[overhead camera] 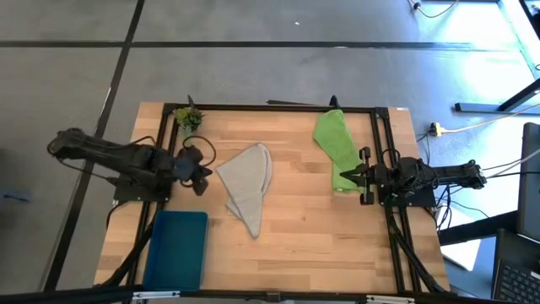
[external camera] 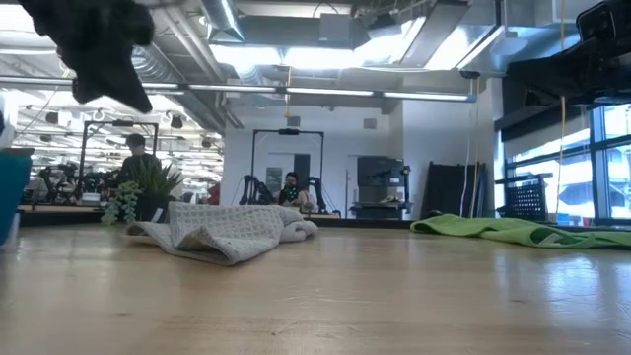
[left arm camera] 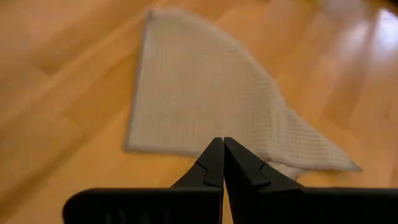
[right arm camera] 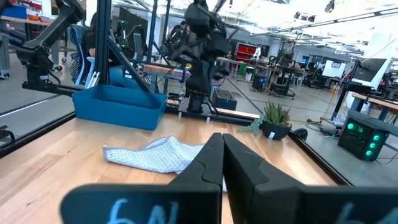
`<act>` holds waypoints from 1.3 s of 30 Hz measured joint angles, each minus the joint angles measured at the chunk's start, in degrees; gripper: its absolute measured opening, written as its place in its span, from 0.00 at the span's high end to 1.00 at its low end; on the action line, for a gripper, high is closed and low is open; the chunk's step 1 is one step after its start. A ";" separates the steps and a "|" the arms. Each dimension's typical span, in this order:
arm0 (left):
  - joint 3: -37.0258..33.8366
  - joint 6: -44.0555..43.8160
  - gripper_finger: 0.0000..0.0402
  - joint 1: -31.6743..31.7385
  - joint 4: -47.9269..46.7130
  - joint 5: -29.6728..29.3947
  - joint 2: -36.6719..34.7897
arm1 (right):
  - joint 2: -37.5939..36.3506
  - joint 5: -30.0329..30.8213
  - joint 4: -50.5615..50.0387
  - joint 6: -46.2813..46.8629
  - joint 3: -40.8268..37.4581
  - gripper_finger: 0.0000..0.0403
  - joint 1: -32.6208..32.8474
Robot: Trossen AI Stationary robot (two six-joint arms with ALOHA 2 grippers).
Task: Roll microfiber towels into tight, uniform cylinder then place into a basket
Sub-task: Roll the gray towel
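The grey towel [overhead camera: 247,184] lies loosely folded on the table's middle left; it also shows in the low view [external camera: 225,229], the left wrist view [left arm camera: 205,93] and the right wrist view [right arm camera: 155,154]. The lime green towel [overhead camera: 336,145] lies crumpled at the far right, also in the low view [external camera: 513,230]. The teal basket [overhead camera: 177,247] stands at the near left. My left gripper [overhead camera: 202,179] is shut and empty above the table, just left of the grey towel. My right gripper [overhead camera: 344,176] is shut at the right edge, over the green towel's near end.
A small green plant sprig [overhead camera: 188,118] stands at the far left corner. A black frame [overhead camera: 278,108] runs along the table's far and side edges. Bare wood lies between the two towels and along the near edge.
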 joint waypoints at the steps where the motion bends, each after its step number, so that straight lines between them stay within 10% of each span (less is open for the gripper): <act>1: 0.03 0.03 1.00 1.26 0.01 1.24 0.71 | 0.00 -0.01 0.00 0.04 0.00 0.98 0.00; 17: 0.04 -4.96 0.78 15.04 0.17 9.99 9.65 | 0.00 -0.08 -0.07 0.36 0.00 0.98 -0.02; 39: -0.38 -4.14 0.77 25.19 7.32 12.99 32.48 | 0.00 -0.09 -0.11 1.58 0.02 0.98 0.00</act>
